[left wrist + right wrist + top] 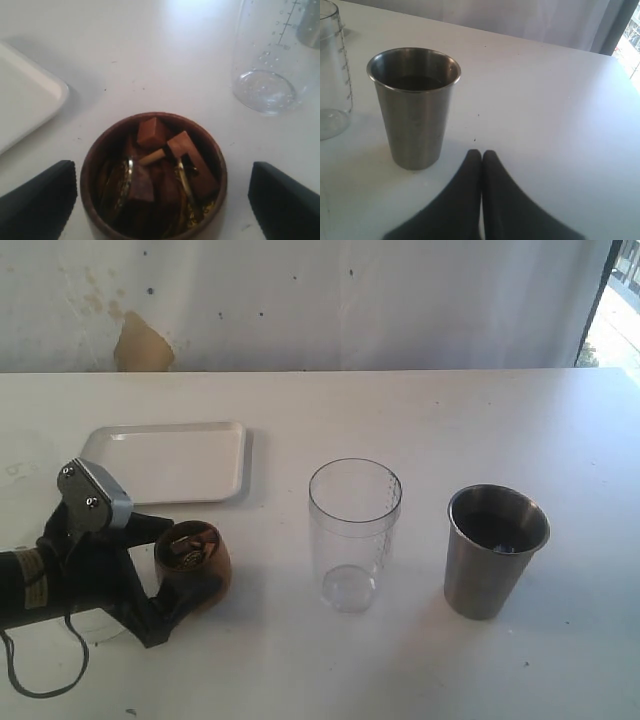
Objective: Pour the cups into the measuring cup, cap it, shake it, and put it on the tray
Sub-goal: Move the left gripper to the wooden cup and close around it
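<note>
The brown wooden cup, filled with small wooden pieces and gold-coloured bits, stands on the table at the front left. My left gripper is open, with one finger on each side of the cup and a gap showing at both fingers. To its right stands the clear measuring cup, upright and empty. Farther right is the steel tumbler, with dark contents. My right gripper is shut and empty, a little short of the tumbler. The white tray lies at the back left. I cannot make out the cap.
The white table runs back to a pale wall. A faint pale round shape lies at the far left edge; what it is I cannot tell. The tray's corner is close to the wooden cup.
</note>
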`<state>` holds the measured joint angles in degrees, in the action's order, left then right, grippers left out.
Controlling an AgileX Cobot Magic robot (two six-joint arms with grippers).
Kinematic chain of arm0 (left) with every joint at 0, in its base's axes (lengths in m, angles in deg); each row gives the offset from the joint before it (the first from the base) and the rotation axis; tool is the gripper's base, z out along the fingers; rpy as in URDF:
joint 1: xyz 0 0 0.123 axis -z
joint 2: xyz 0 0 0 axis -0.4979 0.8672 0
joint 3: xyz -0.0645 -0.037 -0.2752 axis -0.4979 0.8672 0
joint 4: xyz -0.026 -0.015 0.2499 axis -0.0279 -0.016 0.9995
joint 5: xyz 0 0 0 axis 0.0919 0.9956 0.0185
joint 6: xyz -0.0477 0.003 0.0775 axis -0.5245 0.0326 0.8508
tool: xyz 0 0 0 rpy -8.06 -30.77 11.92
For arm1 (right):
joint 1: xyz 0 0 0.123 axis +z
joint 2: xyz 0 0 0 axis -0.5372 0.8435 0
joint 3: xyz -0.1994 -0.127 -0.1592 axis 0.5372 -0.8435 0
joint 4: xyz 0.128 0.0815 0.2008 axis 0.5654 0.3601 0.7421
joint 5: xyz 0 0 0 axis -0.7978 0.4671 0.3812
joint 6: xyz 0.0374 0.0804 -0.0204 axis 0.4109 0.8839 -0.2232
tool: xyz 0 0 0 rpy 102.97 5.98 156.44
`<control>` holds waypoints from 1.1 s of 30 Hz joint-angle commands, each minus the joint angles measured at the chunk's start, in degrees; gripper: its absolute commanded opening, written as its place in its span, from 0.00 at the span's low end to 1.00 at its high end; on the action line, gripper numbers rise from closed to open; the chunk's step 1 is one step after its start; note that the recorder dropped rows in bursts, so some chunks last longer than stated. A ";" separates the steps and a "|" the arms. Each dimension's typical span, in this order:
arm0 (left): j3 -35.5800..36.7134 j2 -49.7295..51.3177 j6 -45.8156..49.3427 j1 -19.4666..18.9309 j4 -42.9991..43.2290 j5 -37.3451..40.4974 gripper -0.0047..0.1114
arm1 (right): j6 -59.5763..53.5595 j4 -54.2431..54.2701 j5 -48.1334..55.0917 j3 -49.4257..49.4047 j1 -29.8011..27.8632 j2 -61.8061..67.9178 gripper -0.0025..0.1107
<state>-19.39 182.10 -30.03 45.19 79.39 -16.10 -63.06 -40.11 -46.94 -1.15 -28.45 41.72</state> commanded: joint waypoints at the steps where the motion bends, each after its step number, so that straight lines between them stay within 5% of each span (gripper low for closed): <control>1: 0.15 1.86 3.18 0.16 -0.96 1.01 0.80 | -0.50 -0.31 -0.27 -0.02 -0.11 0.02 0.02; 7: 0.15 1.96 7.33 0.16 -6.17 0.57 0.80 | -0.50 -0.42 -0.38 -0.02 -0.11 0.02 0.02; 33: -6.53 12.96 3.43 0.16 -3.58 -9.51 0.80 | -0.50 -0.42 -0.38 -0.02 -0.11 0.02 0.02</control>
<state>-25.17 193.99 -25.01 45.22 74.33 -24.40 -63.06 -40.11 -46.88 -1.15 -28.45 41.72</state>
